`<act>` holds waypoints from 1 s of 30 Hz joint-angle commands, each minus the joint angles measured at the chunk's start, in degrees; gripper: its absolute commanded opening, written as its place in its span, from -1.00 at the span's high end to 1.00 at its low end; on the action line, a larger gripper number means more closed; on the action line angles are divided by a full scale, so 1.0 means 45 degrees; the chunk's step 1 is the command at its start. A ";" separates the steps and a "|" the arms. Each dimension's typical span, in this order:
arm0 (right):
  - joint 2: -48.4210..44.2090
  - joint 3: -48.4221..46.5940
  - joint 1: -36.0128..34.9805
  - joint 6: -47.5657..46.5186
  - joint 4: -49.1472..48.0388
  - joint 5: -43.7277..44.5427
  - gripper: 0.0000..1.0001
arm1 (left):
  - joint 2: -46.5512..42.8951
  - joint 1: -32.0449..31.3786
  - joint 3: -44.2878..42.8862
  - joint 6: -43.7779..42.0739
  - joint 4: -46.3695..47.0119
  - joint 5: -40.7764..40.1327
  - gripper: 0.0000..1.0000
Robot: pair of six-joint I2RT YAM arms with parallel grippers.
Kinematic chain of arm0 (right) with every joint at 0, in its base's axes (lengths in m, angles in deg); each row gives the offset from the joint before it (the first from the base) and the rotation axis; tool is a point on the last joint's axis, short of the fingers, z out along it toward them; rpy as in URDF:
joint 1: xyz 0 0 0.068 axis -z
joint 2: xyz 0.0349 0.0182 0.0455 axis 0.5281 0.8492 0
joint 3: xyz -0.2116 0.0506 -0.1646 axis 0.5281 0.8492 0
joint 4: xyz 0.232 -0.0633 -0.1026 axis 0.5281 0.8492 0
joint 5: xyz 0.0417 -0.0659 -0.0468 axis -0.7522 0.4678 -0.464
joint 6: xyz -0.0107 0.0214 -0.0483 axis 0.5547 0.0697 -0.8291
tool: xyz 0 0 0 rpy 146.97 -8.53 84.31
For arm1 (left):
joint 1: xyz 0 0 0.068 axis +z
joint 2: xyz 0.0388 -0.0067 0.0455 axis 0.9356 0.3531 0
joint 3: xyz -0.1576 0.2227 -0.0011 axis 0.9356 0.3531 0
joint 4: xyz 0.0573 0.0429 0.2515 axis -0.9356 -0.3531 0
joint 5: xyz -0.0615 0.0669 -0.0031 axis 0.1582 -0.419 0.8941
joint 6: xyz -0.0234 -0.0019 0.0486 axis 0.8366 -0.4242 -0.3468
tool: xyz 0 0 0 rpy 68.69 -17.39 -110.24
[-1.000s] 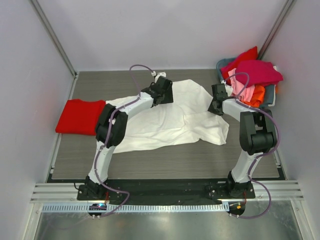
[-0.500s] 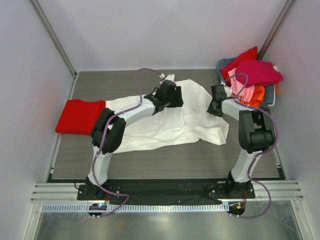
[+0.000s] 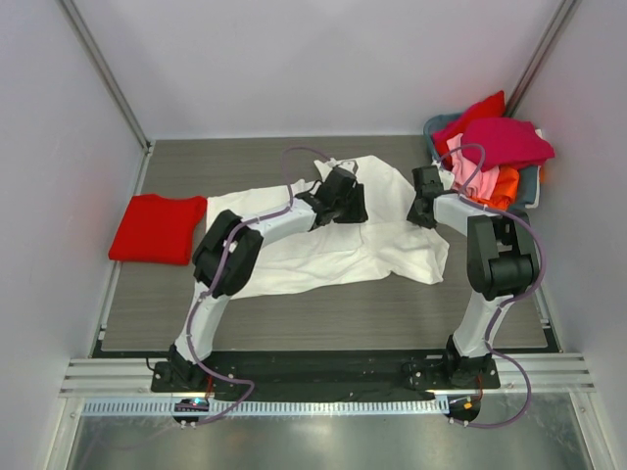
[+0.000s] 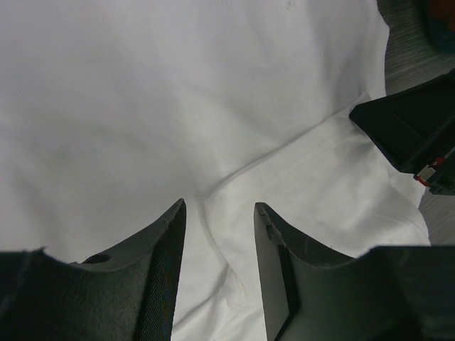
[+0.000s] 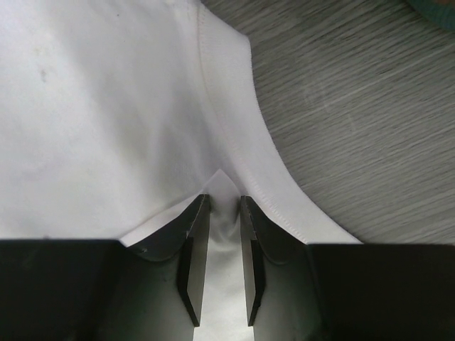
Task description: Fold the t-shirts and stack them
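Observation:
A large white t-shirt (image 3: 333, 245) lies spread out on the grey table (image 3: 323, 313). My left gripper (image 3: 349, 206) hovers low over its upper middle. In the left wrist view this gripper (image 4: 219, 209) is open, with a soft crease of white cloth (image 4: 142, 106) below the gap. My right gripper (image 3: 423, 210) sits at the shirt's right edge. In the right wrist view it (image 5: 225, 202) is shut on a tented pinch of the white t-shirt (image 5: 106, 106) beside a stitched hem (image 5: 245, 153). A folded red t-shirt (image 3: 152, 227) lies at the far left.
A grey-blue basket (image 3: 530, 184) at the back right holds a heap of red (image 3: 475, 116), magenta (image 3: 505, 142), pink (image 3: 470, 171) and orange (image 3: 505, 186) t-shirts. White walls close in the table on three sides. The right gripper's black body (image 4: 419, 135) shows in the left wrist view.
My left gripper has slid to the right across the white t-shirt, closer to the right gripper. The right gripper has stayed at the shirt's right edge.

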 commanded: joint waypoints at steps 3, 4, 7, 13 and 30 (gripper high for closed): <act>-0.0590 -0.0109 -0.0026 0.0016 -0.0276 0.0413 0.40 | 0.0306 -0.0086 -0.0953 0.0002 -0.0128 0.0389 0.16; -0.0610 -0.0089 -0.0026 0.0016 -0.0296 0.0433 0.40 | 0.0346 -0.0106 -0.1012 0.0022 -0.0342 0.0312 0.17; -0.0610 -0.0109 -0.0026 0.0016 -0.0276 0.0413 0.40 | 0.0521 -0.0164 -0.1149 0.0061 -0.0849 0.0097 0.13; -0.0571 -0.0089 -0.0026 0.0035 -0.0296 0.0374 0.40 | 0.1009 -0.0184 -0.1560 0.0236 -0.1574 0.0310 0.12; -0.0727 -0.0011 -0.0026 0.0055 -0.0296 0.0492 0.47 | 0.1401 -0.0301 -0.2263 -0.0017 -0.1516 0.0799 0.56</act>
